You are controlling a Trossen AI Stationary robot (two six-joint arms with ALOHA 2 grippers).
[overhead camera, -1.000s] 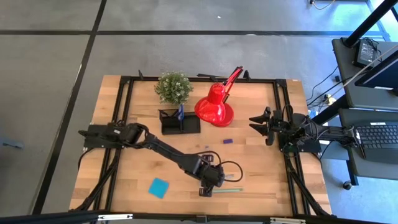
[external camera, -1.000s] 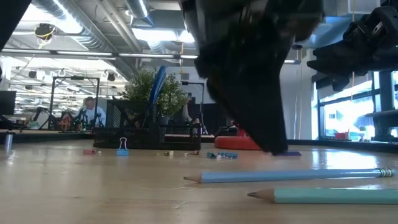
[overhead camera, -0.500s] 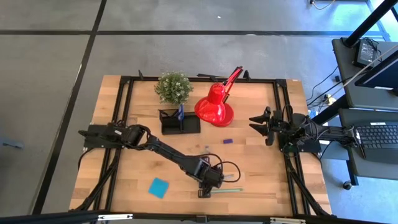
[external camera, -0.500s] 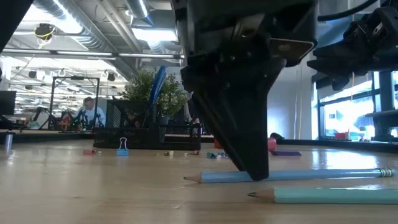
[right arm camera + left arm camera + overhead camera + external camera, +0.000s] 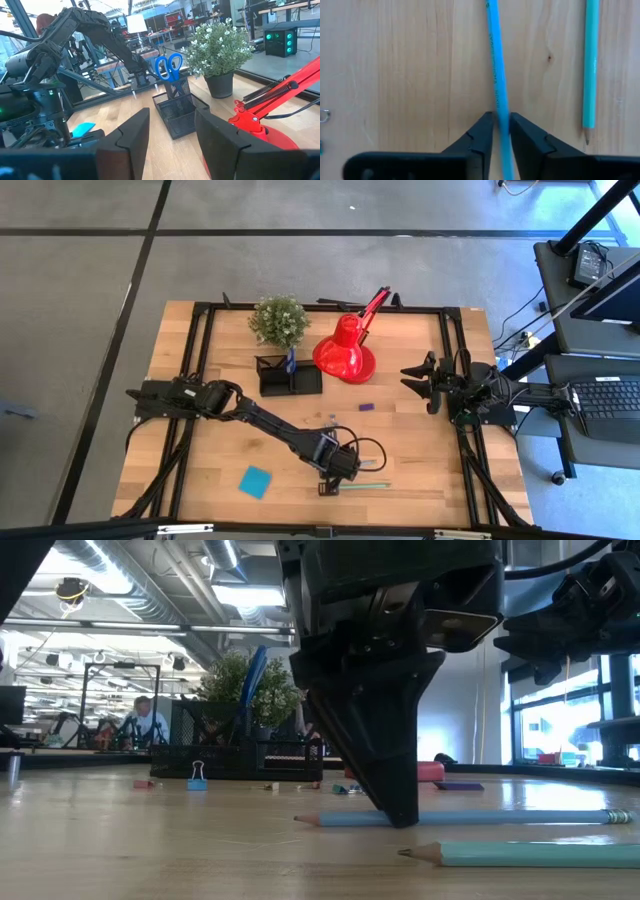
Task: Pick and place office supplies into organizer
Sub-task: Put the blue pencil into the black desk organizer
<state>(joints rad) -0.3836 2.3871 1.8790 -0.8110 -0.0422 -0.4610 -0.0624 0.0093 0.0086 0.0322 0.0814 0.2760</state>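
Left gripper: low on the wooden tabletop, fingers nearly shut, flanking the long blue pencil
Blue pencil: flat on tabletop, near the front edge
Right gripper: raised at right side, fingers parted, holding nothing
Black mesh organizer: before the green plant

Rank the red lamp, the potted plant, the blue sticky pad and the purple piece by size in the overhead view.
1. Red lamp
2. Potted plant, only slightly smaller
3. Blue sticky pad
4. Purple piece
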